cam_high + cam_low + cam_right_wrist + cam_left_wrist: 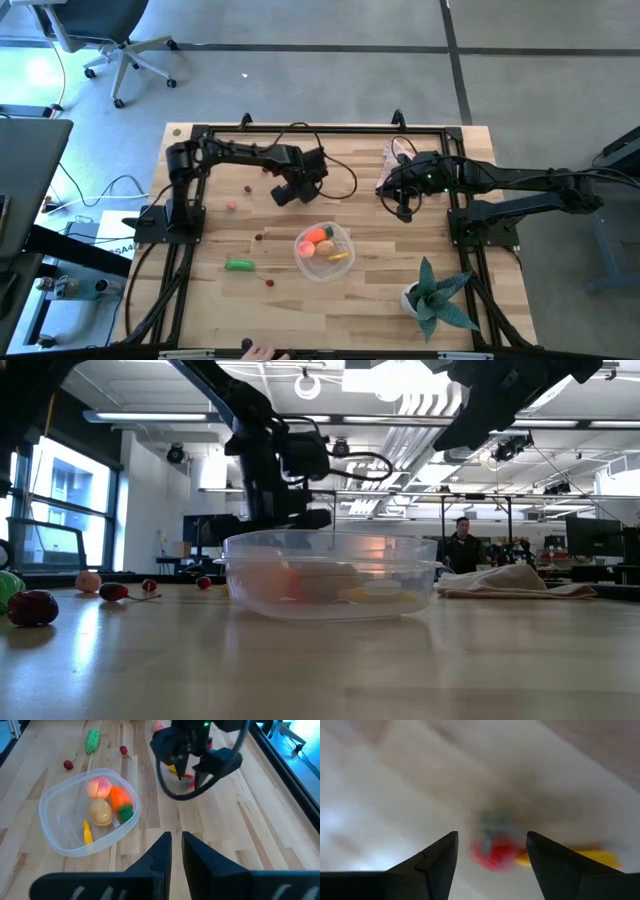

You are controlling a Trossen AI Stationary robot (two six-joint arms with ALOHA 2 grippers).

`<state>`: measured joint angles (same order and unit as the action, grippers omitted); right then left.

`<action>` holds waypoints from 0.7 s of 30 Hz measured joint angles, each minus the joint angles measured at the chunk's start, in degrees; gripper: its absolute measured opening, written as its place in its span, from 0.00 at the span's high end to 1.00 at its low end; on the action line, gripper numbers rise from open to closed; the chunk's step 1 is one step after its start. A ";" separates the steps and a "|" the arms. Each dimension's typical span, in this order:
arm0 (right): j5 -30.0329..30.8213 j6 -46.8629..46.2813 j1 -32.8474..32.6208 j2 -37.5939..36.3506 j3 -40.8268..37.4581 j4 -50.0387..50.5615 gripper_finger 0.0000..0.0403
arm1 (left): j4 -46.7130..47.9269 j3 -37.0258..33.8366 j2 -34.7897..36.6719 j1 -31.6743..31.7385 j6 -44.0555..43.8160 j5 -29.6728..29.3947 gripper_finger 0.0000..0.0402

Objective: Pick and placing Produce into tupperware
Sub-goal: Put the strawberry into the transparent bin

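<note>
The left arm reaches from its base at the left edge of the table toward the middle, with the elbow near the far edge. The left gripper (288, 193) hangs above the table's middle, its 2 fingers (432, 865) spread apart. The right arm stretches in from the right edge. The right gripper (403, 212) is over the far right part of the table, its 2 fingers (159, 854) almost together.

grey concrete floor (330, 60) with an office chair (112, 40) (top left), bright windows (60, 510) and ceiling lights (150, 417).
</note>
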<state>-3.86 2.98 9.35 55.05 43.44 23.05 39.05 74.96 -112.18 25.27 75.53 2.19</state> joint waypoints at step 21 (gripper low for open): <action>0.00 0.00 0.00 0.00 0.00 0.00 0.92 | 0.55 0.08 -1.37 -0.12 -5.33 -3.33 0.44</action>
<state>-3.86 2.99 9.34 55.05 43.44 23.05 39.59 75.05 -113.56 25.15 70.20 -1.14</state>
